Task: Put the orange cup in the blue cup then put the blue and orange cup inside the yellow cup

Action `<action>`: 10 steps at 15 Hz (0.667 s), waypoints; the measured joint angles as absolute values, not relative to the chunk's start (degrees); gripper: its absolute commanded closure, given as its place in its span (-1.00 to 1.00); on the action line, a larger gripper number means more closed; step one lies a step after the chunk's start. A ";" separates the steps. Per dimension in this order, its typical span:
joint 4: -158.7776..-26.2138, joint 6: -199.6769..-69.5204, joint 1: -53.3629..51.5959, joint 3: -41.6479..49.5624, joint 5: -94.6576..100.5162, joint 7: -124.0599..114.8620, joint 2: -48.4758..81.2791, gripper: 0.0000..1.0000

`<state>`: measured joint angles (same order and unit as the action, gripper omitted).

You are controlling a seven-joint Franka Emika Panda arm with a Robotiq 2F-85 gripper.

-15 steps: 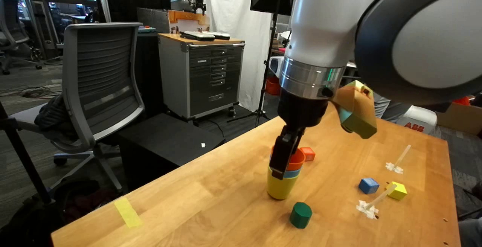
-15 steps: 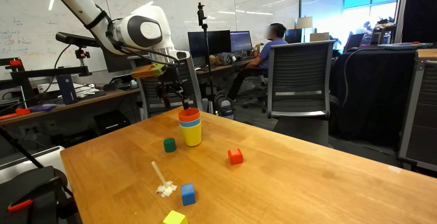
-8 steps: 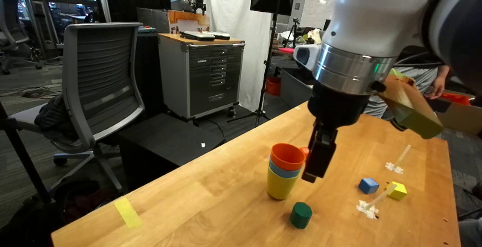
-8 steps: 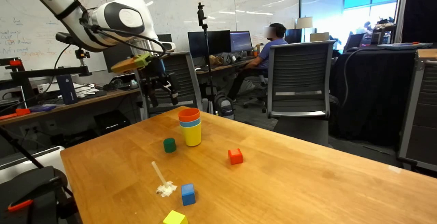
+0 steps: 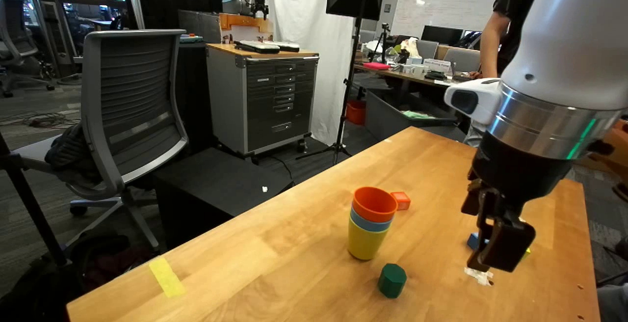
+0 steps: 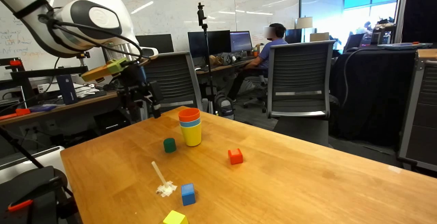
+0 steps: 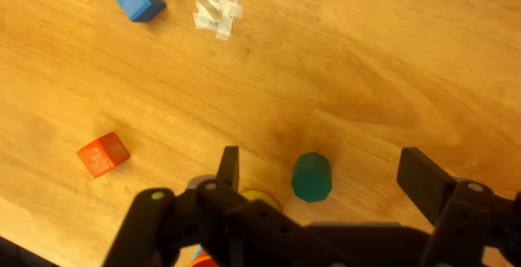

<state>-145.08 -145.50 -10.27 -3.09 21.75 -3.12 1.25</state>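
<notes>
- In both exterior views we find the orange cup (image 5: 374, 206) nested in the blue cup (image 5: 370, 223), and that pair seated in the yellow cup (image 5: 365, 241), which stands upright on the table (image 5: 274, 273).
- Our gripper (image 7: 319, 167) hangs apart from the cups, spread wide and pinching nothing.
- We judge the nesting done, so what remains is a clean retreat: we should lift before swinging sideways, give the green block (image 6: 169, 145) room, and not nudge the nested cups, which could tip easily.
</notes>
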 measured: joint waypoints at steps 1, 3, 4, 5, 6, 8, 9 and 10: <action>-146.03 -145.64 -10.05 -3.09 21.87 -3.06 0.43 -1.00; -146.75 -145.68 -9.91 -3.09 21.90 -2.87 -0.44 -1.00; -146.82 -145.69 -9.91 -3.09 21.90 -2.81 -0.56 -1.00; -146.83 -145.71 -9.91 -3.09 21.90 -2.79 -0.59 -1.00; -146.85 -145.72 -9.91 -3.09 21.90 -2.78 -0.59 -1.00; -146.88 -145.73 -9.90 -3.09 21.91 -2.76 -0.59 -1.00; -146.89 -145.74 -9.90 -3.09 21.91 -2.76 -0.59 -1.00; -146.89 -145.74 -9.90 -3.09 21.91 -2.75 -0.59 -1.00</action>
